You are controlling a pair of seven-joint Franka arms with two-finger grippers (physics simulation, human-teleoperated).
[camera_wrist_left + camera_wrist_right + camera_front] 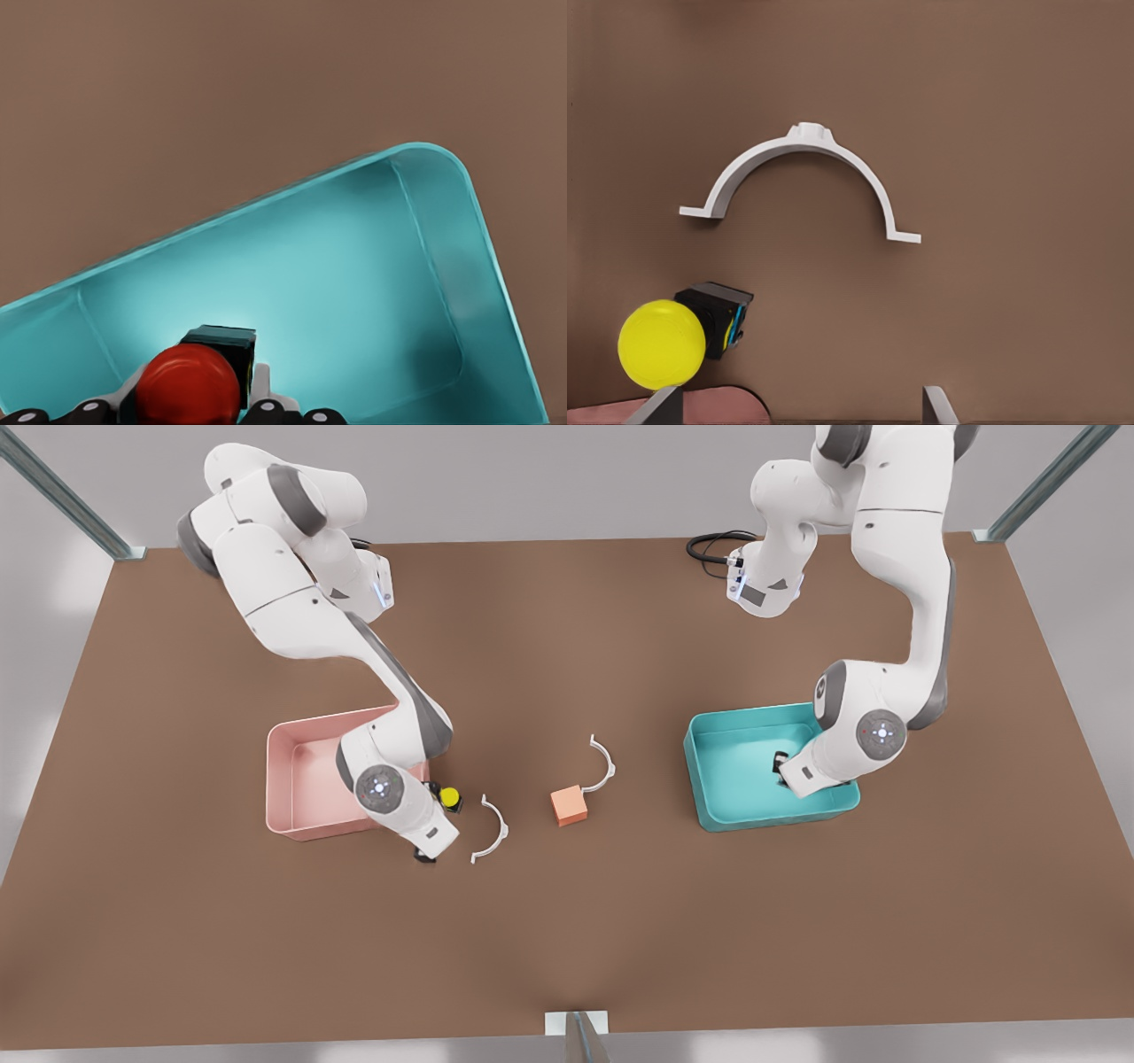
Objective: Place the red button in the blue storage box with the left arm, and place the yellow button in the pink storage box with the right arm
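Brown table (567, 939), grey floor (53, 584), metal posts (62, 491)

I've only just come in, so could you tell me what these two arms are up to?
The left gripper is inside the blue storage box, shut on the red button. The right gripper hangs open beside the pink storage box, with the yellow button lying loose on the table nearby, not yet picked up.
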